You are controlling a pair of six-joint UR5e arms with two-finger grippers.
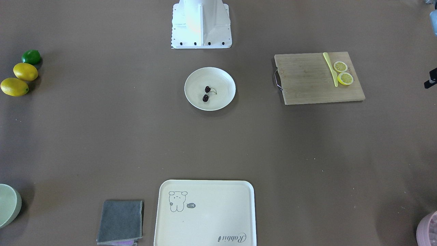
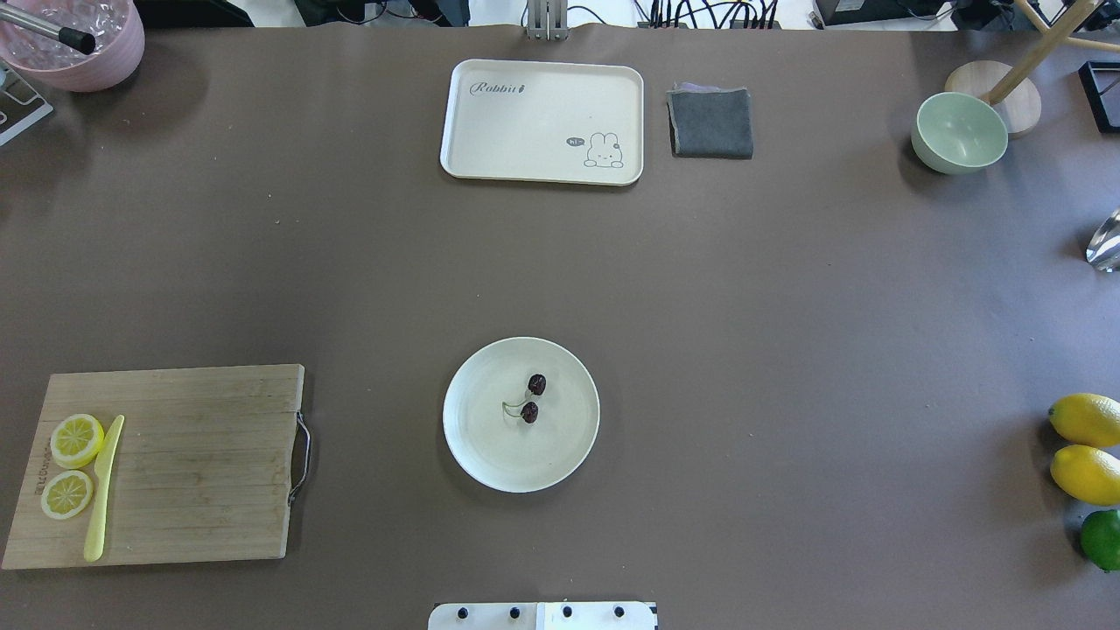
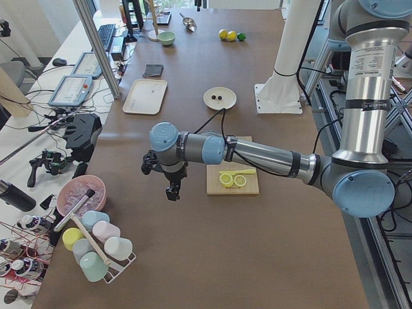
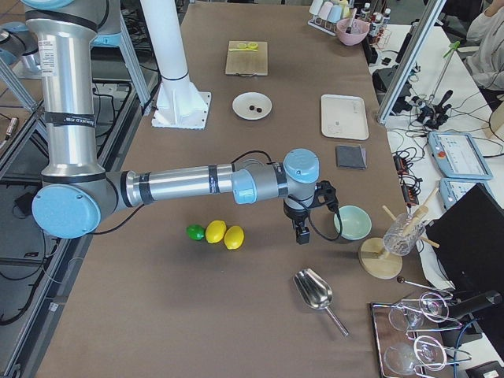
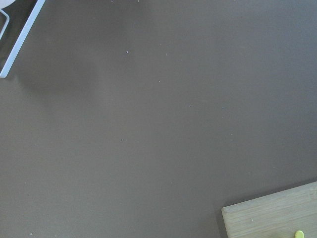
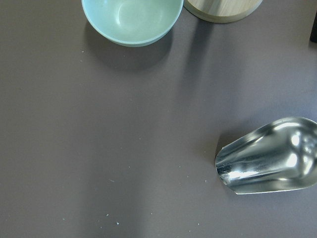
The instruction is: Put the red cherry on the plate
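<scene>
Since the left end effector [image 3: 172,191] and right end effector [image 4: 302,233] are showing only side-on, hanging over bare bench [image 2: 787,289], I cannot tell their opening, but both are empty. The red cherry [image 2: 532,398] is lying near the centre of the plate [image 2: 490,455], well apart from both, so placement is looking done.

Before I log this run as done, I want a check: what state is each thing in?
red cherry: lying on the plate, stems joined
plate: upright, holding only the red cherry
lemon slices: cut, flat on the cutting board
green bowl: upright, empty
tray: empty
cloth: folded
left gripper: off the plate, opening unclear
right gripper: off the plate, opening unclear
</scene>
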